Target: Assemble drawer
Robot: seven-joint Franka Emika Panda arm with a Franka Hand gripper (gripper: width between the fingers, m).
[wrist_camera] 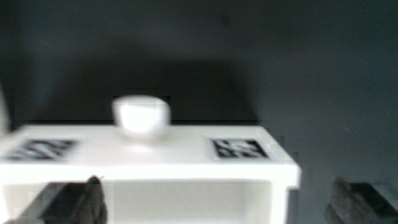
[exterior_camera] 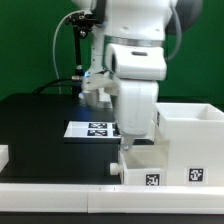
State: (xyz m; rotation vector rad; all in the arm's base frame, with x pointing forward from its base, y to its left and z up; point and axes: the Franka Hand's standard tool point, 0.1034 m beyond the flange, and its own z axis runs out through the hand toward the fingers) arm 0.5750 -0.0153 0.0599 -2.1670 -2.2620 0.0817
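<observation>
In the wrist view a small white open-top tray [wrist_camera: 160, 168] of the drawer lies under my gripper [wrist_camera: 217, 205]. Its round knob [wrist_camera: 141, 115] stands up on the far face between two black-and-white tags [wrist_camera: 244, 149]. My gripper is open. One dark finger [wrist_camera: 71, 202] sits at the tray's one side, and the other finger [wrist_camera: 366, 200] stands clear of the other side. In the exterior view the gripper shows below the arm's wrist and hangs over the tray [exterior_camera: 140, 168]. The large boxy housing [exterior_camera: 192, 135] stands right beside it on the exterior view's right.
The marker board [exterior_camera: 95, 129] lies on the black table [exterior_camera: 40, 125] behind the tray. Another white part [exterior_camera: 3, 155] shows at the exterior view's left edge. A white table border [exterior_camera: 60, 195] runs along the front.
</observation>
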